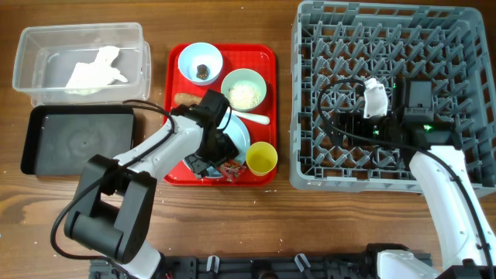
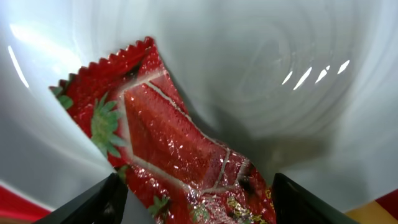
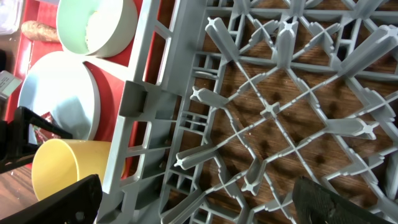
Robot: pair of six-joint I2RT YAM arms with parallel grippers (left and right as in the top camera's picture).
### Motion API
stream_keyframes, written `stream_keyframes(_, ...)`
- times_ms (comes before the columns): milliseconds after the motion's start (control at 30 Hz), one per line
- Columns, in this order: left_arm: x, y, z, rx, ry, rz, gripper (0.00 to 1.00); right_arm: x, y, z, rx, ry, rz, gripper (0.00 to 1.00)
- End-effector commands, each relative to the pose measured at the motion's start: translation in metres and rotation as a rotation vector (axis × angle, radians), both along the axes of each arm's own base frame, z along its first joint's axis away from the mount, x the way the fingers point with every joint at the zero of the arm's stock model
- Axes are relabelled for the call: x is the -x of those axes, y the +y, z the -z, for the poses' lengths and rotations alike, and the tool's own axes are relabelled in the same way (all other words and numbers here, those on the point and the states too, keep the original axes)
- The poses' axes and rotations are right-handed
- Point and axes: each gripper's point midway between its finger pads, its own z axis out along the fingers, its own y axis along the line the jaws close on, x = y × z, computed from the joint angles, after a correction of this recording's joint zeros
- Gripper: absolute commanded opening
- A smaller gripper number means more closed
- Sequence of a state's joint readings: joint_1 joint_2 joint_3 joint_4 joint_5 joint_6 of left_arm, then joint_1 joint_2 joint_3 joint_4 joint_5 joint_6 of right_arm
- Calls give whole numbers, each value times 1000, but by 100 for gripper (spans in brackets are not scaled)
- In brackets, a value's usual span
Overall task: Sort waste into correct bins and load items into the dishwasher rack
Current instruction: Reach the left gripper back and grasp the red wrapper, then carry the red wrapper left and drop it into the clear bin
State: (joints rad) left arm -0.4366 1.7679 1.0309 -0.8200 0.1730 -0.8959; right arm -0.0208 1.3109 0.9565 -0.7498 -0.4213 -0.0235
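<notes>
The left gripper (image 2: pixel 199 202) is spread wide, with the small red snack wrapper (image 2: pixel 168 143) lying between its two fingers and nothing clamped. The wrapper rests on the pale blue plate (image 2: pixel 280 74), which sits in the part of the red tray (image 1: pixel 232 54) nearest the robot, just beside the yellow cup (image 1: pixel 261 158) in that tray's near right corner. The left finger tip stands just beside the wrapper's edge, and so does the right finger tip. Whether either pad touches the wrapper cannot be determined. The wrapper's lower end is cut off by the bottom edge of the left wrist view, and the fingers show only as dark tips in the lower corners. In the overhead view the left wrist covers most of the plate and part of the wrapper. At the far side of the red tray stand a bowl holding the dark food lump (image 1: pixel 201 72) and a bowl of white rice (image 1: pixel 244 94). The white spoon (image 1: pixel 256 118) lies just in front of the rice bowl. The brown stick-shaped piece (image 1: pixel 184 98) lies at the tray's left side. Left of the red tray, the clear tub (image 1: pixel 23 70) contains the crumpled napkin (image 1: pixel 97 70), with the black tray (image 1: pixel 77 139) in front of it. Right of the red tray is the dishwasher rack (image 1: pixel 298 93). The right gripper (image 3: pixel 202 205) hangs over it, fingers wide apart and holding nothing, visible only as blurred dark tips.
</notes>
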Motion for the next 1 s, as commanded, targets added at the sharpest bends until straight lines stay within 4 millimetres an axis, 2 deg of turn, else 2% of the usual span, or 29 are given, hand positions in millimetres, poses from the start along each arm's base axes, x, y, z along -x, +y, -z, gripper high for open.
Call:
stream_keyframes(0, -1, 4, 4, -16, -11, -7, 75, -4, -2, -3, 6, -6, 5, 100)
stream_keyframes(67, -2, 6, 4, -27, -17, -7, 67, -4, -2, -3, 6, -6, 5, 100)
stream_keyframes(133, -2, 7, 4, -32, -20, 0, 33, -4, -2, -3, 7, -6, 5, 100)
stream_keyframes(167, -2, 7, 4, -32, -20, -1, 11, -4, -2, -3, 6, -6, 5, 100)
stream_keyframes(200, -2, 7, 4, -31, -20, -1, 4, -4, -2, -3, 7, -6, 5, 100)
stream_keyframes(300, -9, 7, 1, -20, -36, 8, 4, -4, -2, -3, 7, -6, 5, 100)
stream_keyframes(400, -32, 12, -22, 6, -90, 44, 4, -4, -2, -3, 7, -8, 5, 100)
stream_keyframes(467, -61, 24, -59, 21, -166, 65, 4, -5, -2, -4, 7, -10, 6, 100)
stream_keyframes(500, -78, 33, -84, 26, -215, 75, 4, -5, -2, -4, 7, -12, 5, 100)
stream_keyframes(567, -107, 56, -125, 6, -309, 78, 4, -6, -2, -4, 7, -18, 5, 100)
stream_keyframes(600, -124, 76, -150, -32, -374, 64, 4, -7, -2, -5, 7, -21, 5, 100)
stream_keyframes(633, -144, 105, -175, -85, -454, 17, 4, -8, -2, -5, 7, -27, 5, 100)
stream_keyframes(733, -182, 163, -211, -179, -626, -85, 4, -10, -2, -7, 7, -38, 5, 100)
stream_keyframes(767, -193, 184, -217, -214, -676, -114, 4, -11, -2, -7, 7, -40, 6, 99)
stream_keyframes(833, -211, 221, -214, -256, -723, -182, 4, -11, -2, -7, 7, -41, 6, 100)
stream_keyframes(867, -220, 239, -206, -269, -727, -216, 4, -11, -2, -7, 7, -42, 6, 100)
stream_keyframes(933, -234, 262, -184, -285, -719, -254, 4, -12, -2, -7, 7, -44, 5, 100)
stream_keyframes(967, -239, 270, -173, -289, -713, -266, 11, -12, -2, -8, 7, -47, 6, 100)
